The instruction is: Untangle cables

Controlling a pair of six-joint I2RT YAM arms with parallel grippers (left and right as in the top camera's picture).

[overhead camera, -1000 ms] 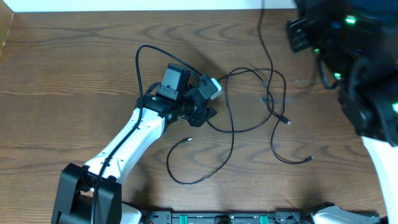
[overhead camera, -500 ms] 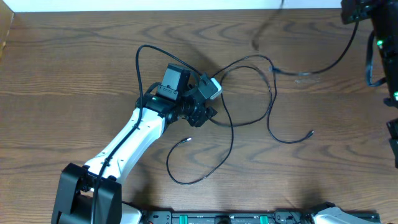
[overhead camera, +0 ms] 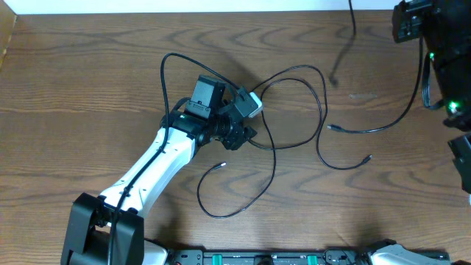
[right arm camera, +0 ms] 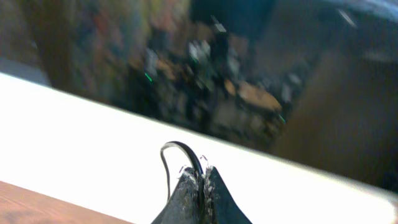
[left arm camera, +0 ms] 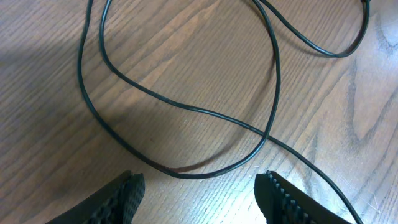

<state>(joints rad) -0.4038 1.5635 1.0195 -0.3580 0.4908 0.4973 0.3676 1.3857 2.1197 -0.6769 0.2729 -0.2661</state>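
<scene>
The left gripper [left arm camera: 199,186] is hovering, jaws apart, over thin black looping cables [left arm camera: 205,112]. At two o'clock, the right gripper [right arm camera: 200,179] is clamping one black cable [right arm camera: 165,158].

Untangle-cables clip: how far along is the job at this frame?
Done: one black cable runs off to the right, its plug end lying just beside the main loops. In hand: the right gripper is shut on a thin cable, likely that one; the left gripper is open above the table. Left: two strands cross under it, so the tangle is not cleared.
</scene>
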